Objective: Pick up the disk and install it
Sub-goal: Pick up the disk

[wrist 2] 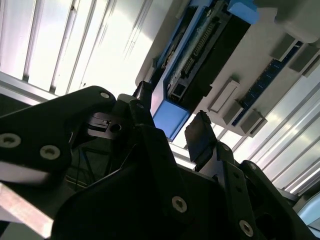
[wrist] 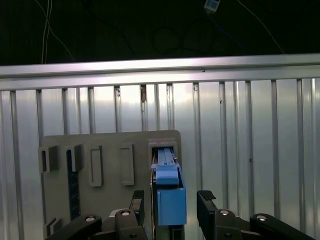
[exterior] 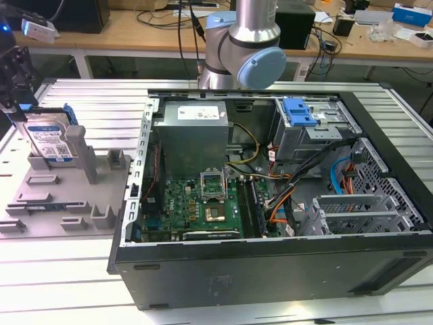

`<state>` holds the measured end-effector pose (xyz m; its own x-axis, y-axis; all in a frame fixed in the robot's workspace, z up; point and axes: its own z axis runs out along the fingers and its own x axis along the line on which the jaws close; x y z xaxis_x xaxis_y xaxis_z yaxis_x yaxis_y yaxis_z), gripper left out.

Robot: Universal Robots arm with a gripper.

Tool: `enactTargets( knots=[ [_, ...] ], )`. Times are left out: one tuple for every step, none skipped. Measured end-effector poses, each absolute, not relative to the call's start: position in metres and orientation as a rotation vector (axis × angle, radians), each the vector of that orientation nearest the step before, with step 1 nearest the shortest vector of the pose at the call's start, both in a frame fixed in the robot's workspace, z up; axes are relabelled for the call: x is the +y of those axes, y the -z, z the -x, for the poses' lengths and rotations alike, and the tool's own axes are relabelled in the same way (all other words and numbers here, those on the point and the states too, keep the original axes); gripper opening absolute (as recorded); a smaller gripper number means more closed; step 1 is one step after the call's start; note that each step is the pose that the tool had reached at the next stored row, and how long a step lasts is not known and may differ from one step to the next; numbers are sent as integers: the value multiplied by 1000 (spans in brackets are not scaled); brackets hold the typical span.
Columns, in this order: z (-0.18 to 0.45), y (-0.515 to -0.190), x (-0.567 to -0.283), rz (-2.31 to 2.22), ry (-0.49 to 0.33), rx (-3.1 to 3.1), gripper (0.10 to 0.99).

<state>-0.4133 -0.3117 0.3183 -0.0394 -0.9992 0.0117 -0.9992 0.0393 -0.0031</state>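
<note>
The disk (exterior: 51, 139) stands on edge in a slot of the grey fixture (exterior: 61, 196), at the exterior view's left; its silver body carries a white-and-blue label inside a blue carrier rail. My gripper (exterior: 18, 101) hangs directly over its upper edge. In the first wrist view the disk's blue rail (wrist: 170, 197) lies between the two black fingers (wrist: 206, 201), with a narrow gap on each side. The second wrist view shows the same blue rail end (wrist 2: 170, 119) between the fingertips (wrist 2: 199, 136). The gripper (wrist: 170, 199) is open and straddles the disk without closing on it.
An open computer case (exterior: 270, 271) lies on the slatted aluminium table (exterior: 88, 101) to the exterior view's right of the fixture. Inside are a motherboard (exterior: 203, 203), a grey power-supply box (exterior: 193, 135) and a drive cage with a blue latch (exterior: 298, 112). The arm's base (exterior: 237, 47) stands behind the case.
</note>
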Motion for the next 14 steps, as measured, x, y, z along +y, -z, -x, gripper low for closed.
enactTargets(
  knots=[
    [413,-318,-312,-2173,-16,-2260,541],
    [413,-317,-312,-2174,-16,-2260,541],
    [413,-316,-312,-2174,-16,-2259,541],
    [413,-316,-312,-2174,-16,-2259,541],
    [413,-315,-312,-2174,-16,-2259,541],
    [413,-314,-312,-2175,-16,-2258,541],
    [413,-313,-312,-2176,-16,-2258,541],
    [413,-312,-312,-2176,-16,-2257,541],
    [413,-311,-312,-2176,-16,-2257,541],
    [413,-311,-312,-2177,-16,-2257,541],
    [413,-310,-312,-2177,-16,-2256,541],
    [413,-309,-312,-2177,-16,-2256,541],
    [413,-308,-312,-2178,-16,-2256,541],
    [413,-308,-312,-2178,-16,-2255,541]
  ],
)
